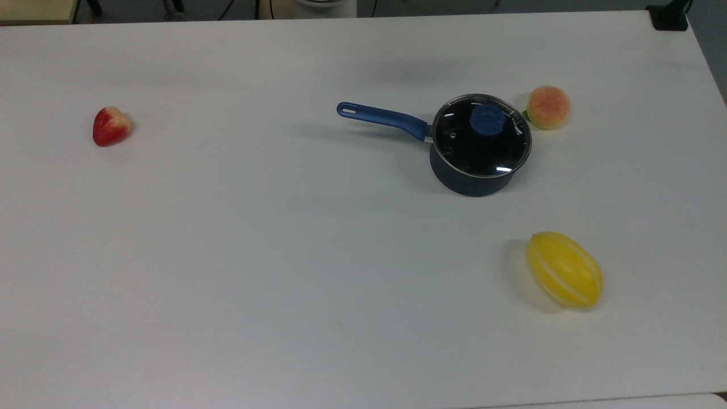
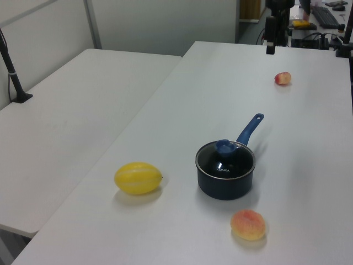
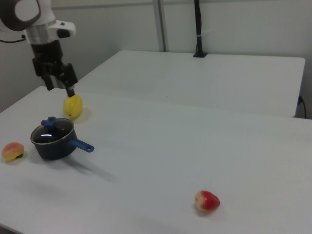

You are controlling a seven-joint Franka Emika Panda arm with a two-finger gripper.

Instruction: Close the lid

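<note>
Sitting flush on the pan [image 1: 471, 173], lid [image 1: 481, 136] is closed with its blue knob [image 1: 486, 119] up, while the gripper [image 3: 59, 83] hangs high above the pan in the right view, fingers spread and empty, peach [image 1: 547, 107] just beside the pan, melon [image 1: 564, 270] and strawberry [image 1: 111, 125] well apart.

Round clear glass lid [image 1: 481, 136] with metal rim and blue centre knob [image 1: 485, 120], small steam hole towards the top view's left, seated flat and level on the dark saucepan [image 1: 472, 179], covering its mouth, nothing touching it; same in left view [image 2: 225, 156] and right view [image 3: 51, 132]
</note>
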